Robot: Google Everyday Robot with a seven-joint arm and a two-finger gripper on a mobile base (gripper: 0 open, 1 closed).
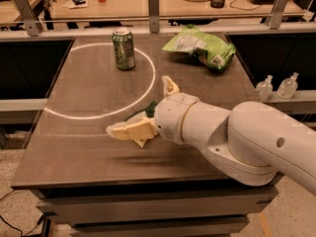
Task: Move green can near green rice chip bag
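- Green can (pixel 123 49): upright, silver top, pale side markings.
- Green rice chip bag (pixel 200 46): crumpled, well apart from the can.
- Gripper (pixel 139 105): above the table's middle, fingers spread, empty, hiding most of a dark sponge (pixel 141 113).

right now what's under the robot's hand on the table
A dark green sponge peeks out beneath the open cream two-finger hand, low over the middle of the brown table. The hand and white arm cover the rest of it and whatever else lies there.

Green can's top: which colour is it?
Silver top on the green can, camera view; gripper hangs over table middle.
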